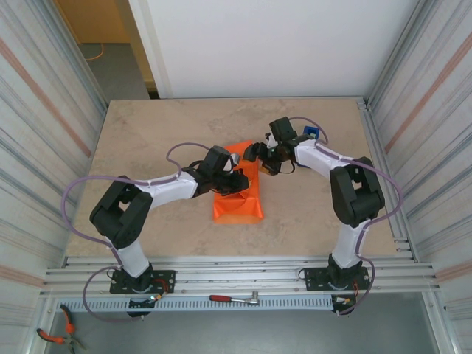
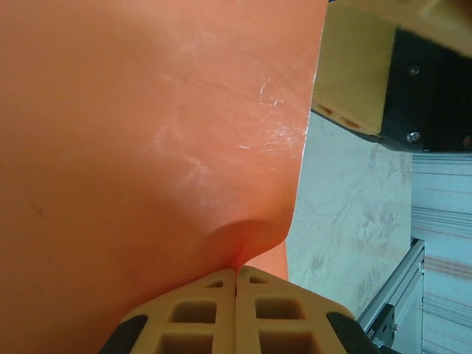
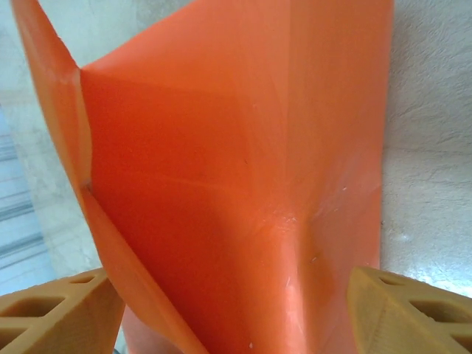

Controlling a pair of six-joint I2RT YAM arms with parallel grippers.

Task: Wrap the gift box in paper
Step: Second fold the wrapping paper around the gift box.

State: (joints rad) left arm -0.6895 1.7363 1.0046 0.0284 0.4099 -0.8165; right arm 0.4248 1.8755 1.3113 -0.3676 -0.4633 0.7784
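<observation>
Grippers number two. The left gripper [image 2: 236,276] is closed, its tips pinching a fold of the paper [image 2: 147,147]. The right gripper [image 3: 236,302] stands wide, straddling a raised part of that sheet. One orange sheet lies mid-desk [image 1: 147,140], its long axis running near to far. One blue tape dispenser [image 1: 313,134] sits far right.

A blue tape dispenser [image 1: 313,133] is seen at the far right of the beige table [image 1: 147,133]. A red-handled ratchet [image 1: 234,299] is laid on the near rail [image 1: 184,303], and red-handled pliers [image 1: 53,336] are seen at the lower left.
</observation>
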